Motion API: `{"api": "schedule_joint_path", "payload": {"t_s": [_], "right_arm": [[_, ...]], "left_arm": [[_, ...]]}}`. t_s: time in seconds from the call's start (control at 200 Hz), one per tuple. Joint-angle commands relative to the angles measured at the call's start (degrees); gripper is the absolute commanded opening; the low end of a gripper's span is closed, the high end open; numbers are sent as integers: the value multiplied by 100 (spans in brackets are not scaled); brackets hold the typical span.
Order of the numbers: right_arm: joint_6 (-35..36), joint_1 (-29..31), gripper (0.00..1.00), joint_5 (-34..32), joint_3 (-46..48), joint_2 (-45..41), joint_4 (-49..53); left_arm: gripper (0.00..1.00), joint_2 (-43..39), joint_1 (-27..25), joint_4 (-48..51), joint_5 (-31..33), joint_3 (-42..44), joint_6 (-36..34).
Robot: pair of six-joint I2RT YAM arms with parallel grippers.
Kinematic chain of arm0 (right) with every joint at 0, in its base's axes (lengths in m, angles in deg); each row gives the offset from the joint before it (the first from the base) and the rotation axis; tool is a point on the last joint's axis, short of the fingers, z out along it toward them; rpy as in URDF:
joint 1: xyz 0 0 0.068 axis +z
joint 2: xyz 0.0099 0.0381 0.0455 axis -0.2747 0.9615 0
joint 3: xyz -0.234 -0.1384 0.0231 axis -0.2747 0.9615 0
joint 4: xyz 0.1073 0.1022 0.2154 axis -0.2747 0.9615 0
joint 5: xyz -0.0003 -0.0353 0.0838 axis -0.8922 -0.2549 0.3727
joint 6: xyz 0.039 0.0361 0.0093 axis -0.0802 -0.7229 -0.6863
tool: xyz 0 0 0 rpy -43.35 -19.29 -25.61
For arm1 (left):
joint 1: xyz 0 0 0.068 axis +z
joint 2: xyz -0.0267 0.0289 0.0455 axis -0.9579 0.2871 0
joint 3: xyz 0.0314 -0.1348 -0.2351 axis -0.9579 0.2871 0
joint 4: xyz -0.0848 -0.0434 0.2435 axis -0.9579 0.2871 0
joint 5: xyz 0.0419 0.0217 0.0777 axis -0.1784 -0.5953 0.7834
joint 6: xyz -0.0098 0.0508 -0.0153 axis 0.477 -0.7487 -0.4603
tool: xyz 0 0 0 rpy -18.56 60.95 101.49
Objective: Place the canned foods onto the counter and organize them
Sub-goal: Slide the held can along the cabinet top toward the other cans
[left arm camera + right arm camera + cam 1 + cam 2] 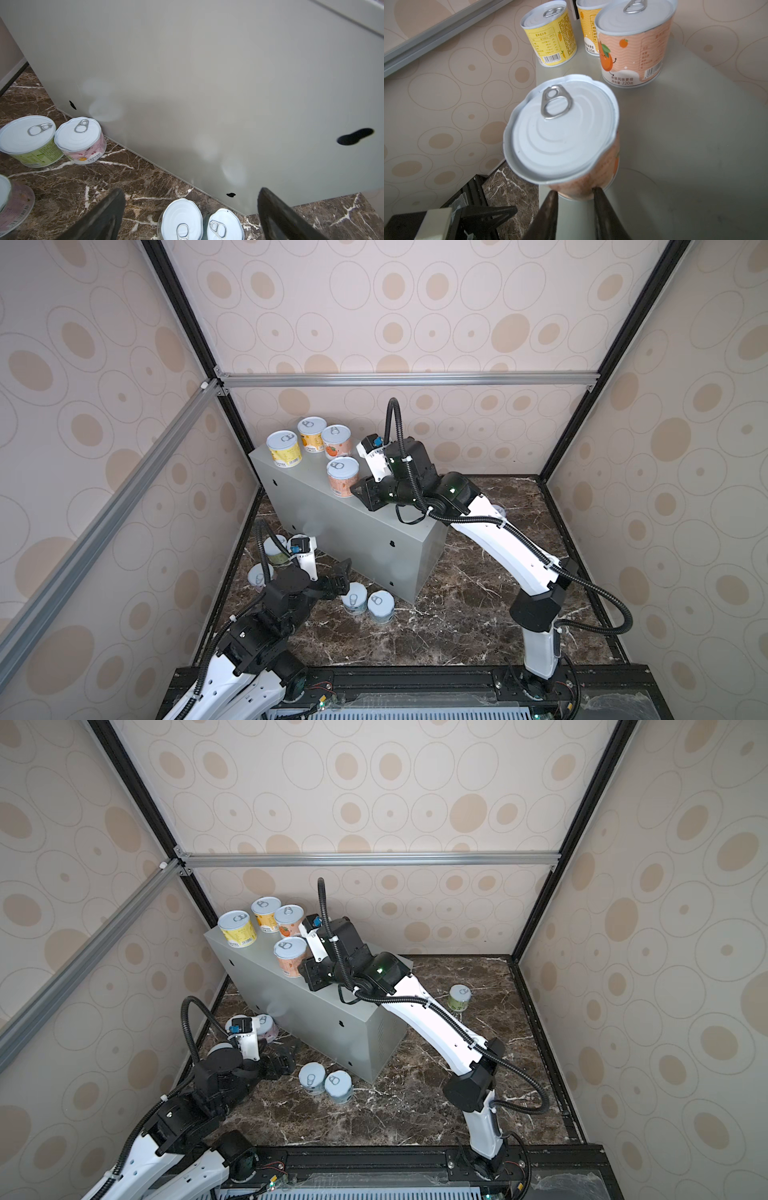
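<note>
Counter [332, 526]: grey metal box on the dark marble floor [457, 605]. Its long axis runs from far left to near right, and the side with the small dark holes faces near-left.

Right gripper [574, 191]: reached in over the counter top, jaws nearly closed, tips against the lower wall of a peach can [562, 135]. That can is upright, lid up, axis vertical, at the near edge, about midway along the counter. Its rim looks wavy. I cannot tell whether its base rests on the top.

Left gripper [191, 190]: low over the floor on the near side of the counter, jaws spread wide, holding nothing.

Other cans on the counter top, far-left end, all upright with lids up:
- yellow can [284, 448]
- yellow-and-orange can [311, 435]
- second peach can [336, 441]

Cans on the floor, all upright:
- left blue can [354, 599] and right blue can [380, 606], touching, just ahead of the left gripper
- green can [31, 143] and pink can [80, 141], side by side against the counter's foot
- lilac can [14, 203], nearer
- far green can [459, 997], alone on the right
</note>
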Motion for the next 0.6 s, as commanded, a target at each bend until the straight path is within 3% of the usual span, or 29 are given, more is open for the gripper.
{"api": "schedule_joint_path", "payload": {"t_s": [0.0,0.595], "right_arm": [[-119,2,32,35,-285,188,-181],[-517,-20,31,-23,-901,1113,-907]], "left_arm": [[99,38,26,-145,-207,-183,81],[99,98,122,-101,-470,115,187]]}}
